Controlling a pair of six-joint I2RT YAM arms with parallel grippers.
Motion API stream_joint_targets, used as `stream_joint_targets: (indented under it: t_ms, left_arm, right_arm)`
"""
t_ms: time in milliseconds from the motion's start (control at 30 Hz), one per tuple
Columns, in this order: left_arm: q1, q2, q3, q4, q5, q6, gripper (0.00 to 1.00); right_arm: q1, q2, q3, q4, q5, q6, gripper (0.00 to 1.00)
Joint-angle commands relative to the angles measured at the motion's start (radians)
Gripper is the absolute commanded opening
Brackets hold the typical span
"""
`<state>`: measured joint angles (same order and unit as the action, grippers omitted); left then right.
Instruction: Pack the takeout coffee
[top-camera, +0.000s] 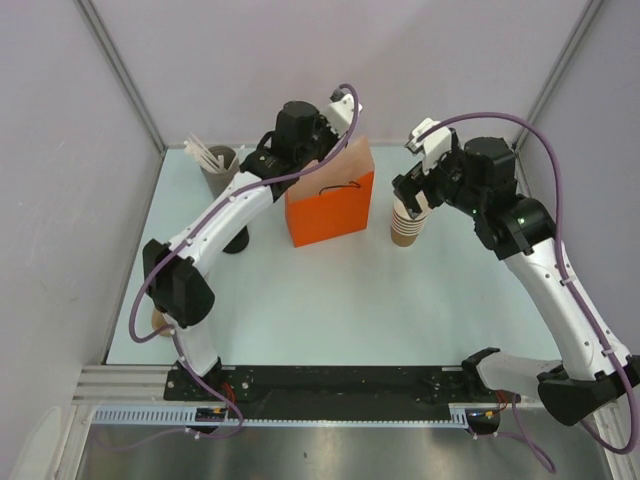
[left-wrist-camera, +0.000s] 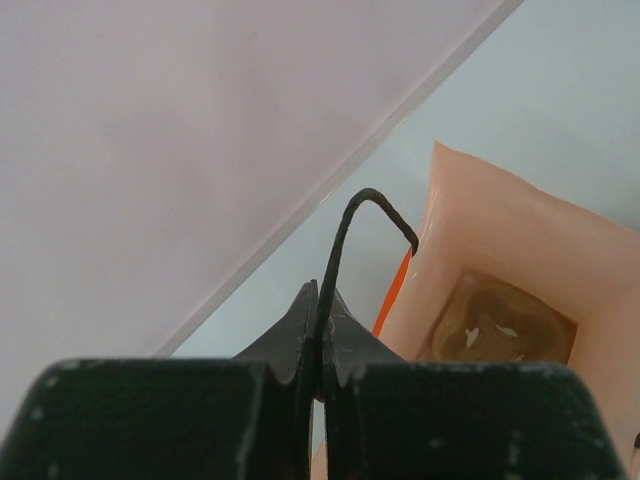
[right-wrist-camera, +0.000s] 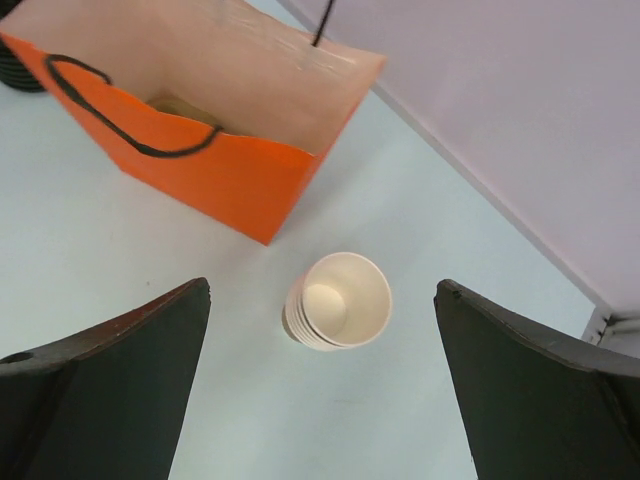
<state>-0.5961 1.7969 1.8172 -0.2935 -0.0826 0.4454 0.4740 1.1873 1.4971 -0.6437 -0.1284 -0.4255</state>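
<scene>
- Standing near the middle of the table's (top-camera: 300, 320) far edge, an orange paper carrier bag (top-camera: 330, 212) with a pale inside is upright and open at the top.
- The left claw (left-wrist-camera: 320, 315) is clenched on the thin black cord handle (left-wrist-camera: 345, 225) at the bag's far wall. The cord rises in a loop out of the shut tips.
- The bag's other black cord handle (right-wrist-camera: 120, 135) droops down the outside of its near orange wall.
- The right claw (right-wrist-camera: 322, 288) is released, with its fingers spread wide. It hangs above a stack of lidless tan paper cups (top-camera: 405, 230) and grasps nothing.
- That stack stands upright on the table just beside the bag's right side, apart from it.
- A grey cup of pale wooden stirrers (top-camera: 218, 168) stands in the table's far-left corner.
- A round black stack (top-camera: 237, 241) sits to the left of the bag, partly hidden under the left arm.
- Where the takeout coffee is I cannot tell. A small tan rounded shape (top-camera: 157, 320) peeks out behind the left arm's elbow at the table's left edge, too hidden to identify.
- The bottom of the bag looks brownish in the left wrist view, and no lidded cup can be made out there.
</scene>
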Motion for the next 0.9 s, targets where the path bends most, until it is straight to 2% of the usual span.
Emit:
stream_joint_targets:
  t_ms: [0,300,367,433,600,700,800,833,867]
  left_arm:
    - [0.010,0.030,0.094,0.056,-0.025,0.027,0.03]
    - [0.027,0.117,0.226,0.059,-0.043,0.065,0.04]
    - [0.028,0.148,0.264,0.054,-0.046,0.067,0.07]
    - [0.032,0.173,0.293,0.047,-0.049,0.070,0.15]
    - [0.032,0.216,0.314,0.059,-0.068,0.082,0.15]
    - [0.038,0.231,0.320,0.074,-0.085,0.085,0.19]
    - [0.041,0.249,0.338,0.089,-0.115,0.092,0.33]
    - [0.042,0.255,0.344,0.094,-0.124,0.092,0.44]
    - [0.044,0.260,0.352,0.097,-0.132,0.093,0.50]
  right_arm:
    - [-0.092,-0.023,-0.011,0.081,-0.054,0.067,1.00]
    - [-0.215,-0.032,-0.063,0.127,-0.165,0.128,1.00]
    - [-0.230,-0.032,-0.077,0.136,-0.174,0.131,1.00]
    - [-0.239,-0.034,-0.086,0.144,-0.180,0.134,1.00]
    - [-0.262,-0.032,-0.109,0.157,-0.198,0.140,1.00]
    - [-0.270,-0.032,-0.123,0.167,-0.206,0.142,1.00]
    - [-0.275,-0.028,-0.138,0.180,-0.211,0.146,1.00]
    - [-0.275,-0.026,-0.140,0.180,-0.212,0.146,1.00]
    - [-0.273,-0.026,-0.143,0.184,-0.215,0.146,1.00]
